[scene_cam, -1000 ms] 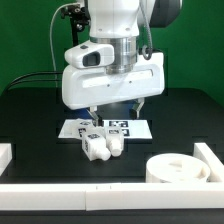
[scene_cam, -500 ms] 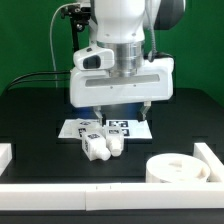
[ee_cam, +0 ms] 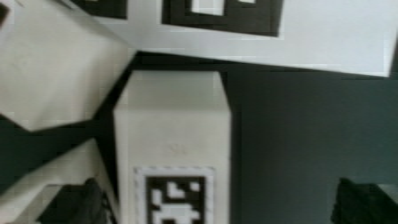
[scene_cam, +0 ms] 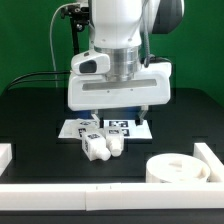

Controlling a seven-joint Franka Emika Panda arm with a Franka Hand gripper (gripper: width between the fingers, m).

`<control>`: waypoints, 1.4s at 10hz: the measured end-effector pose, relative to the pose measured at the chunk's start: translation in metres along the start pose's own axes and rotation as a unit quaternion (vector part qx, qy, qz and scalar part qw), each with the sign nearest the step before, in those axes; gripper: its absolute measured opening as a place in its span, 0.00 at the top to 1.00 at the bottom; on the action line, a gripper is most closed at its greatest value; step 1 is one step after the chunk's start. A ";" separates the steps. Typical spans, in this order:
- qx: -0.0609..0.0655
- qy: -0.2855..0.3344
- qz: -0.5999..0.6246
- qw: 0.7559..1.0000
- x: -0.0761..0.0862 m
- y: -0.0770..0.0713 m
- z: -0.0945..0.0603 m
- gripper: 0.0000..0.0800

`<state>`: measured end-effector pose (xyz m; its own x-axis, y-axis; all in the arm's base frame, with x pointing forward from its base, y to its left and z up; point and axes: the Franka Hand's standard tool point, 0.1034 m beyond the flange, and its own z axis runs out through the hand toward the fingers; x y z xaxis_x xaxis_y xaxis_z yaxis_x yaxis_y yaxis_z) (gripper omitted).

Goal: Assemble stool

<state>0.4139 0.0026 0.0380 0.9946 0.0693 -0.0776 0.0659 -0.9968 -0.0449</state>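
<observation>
Hovering the gripper (scene_cam: 118, 118) over the legs (scene_cam: 101, 146), jaws wide apart and empty. The legs are clumped at the marker board (scene_cam: 135, 128)'s near edge, and the seat (scene_cam: 178, 168) sits near the border rails on the exterior view's right. They look like light, stiff, slick plastic, so I'd pinch one across its flat sides, mid-length. The wrist view cuts off the leg's tagged end, and I can't count the clump.

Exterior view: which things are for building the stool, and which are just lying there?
For the stool: round seat, chunky legs, open gripper above the legs.
Just lying there: marker board, white border rails, black table.
</observation>
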 end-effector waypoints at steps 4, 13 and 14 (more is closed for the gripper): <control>-0.003 0.004 0.012 1.000 0.001 0.000 0.005 0.19; -0.007 0.017 -0.002 1.000 0.002 -0.006 0.005 0.19; -0.007 0.014 -0.003 1.000 -0.002 -0.005 0.007 0.19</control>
<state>0.4108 0.0080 0.0313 0.9960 0.0737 -0.0497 0.0722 -0.9969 -0.0312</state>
